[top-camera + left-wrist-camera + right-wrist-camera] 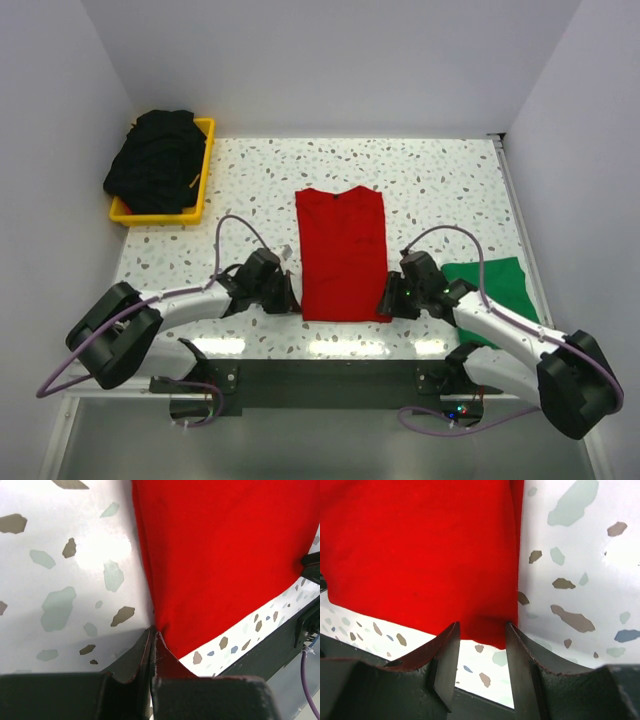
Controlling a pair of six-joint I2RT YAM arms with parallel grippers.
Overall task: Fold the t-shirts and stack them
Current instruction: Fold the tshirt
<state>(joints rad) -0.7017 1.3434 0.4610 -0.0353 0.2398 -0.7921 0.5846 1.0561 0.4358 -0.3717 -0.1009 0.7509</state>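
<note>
A red t-shirt (342,252) lies folded into a long narrow strip at the table's middle, collar away from me. My left gripper (290,296) is at its near left corner, shut on that corner of the cloth (210,555). My right gripper (388,298) is open at the near right corner, its jaws on either side of the hem (492,630) without pinching it. A green t-shirt (492,283) lies folded at the right, partly under my right arm. Black t-shirts (158,158) are piled in a yellow tray.
The yellow tray (203,170) stands at the back left corner of the speckled table (440,180). White walls close in the back and both sides. The table's near edge and the dark base plate (330,380) run just in front of the red shirt's hem.
</note>
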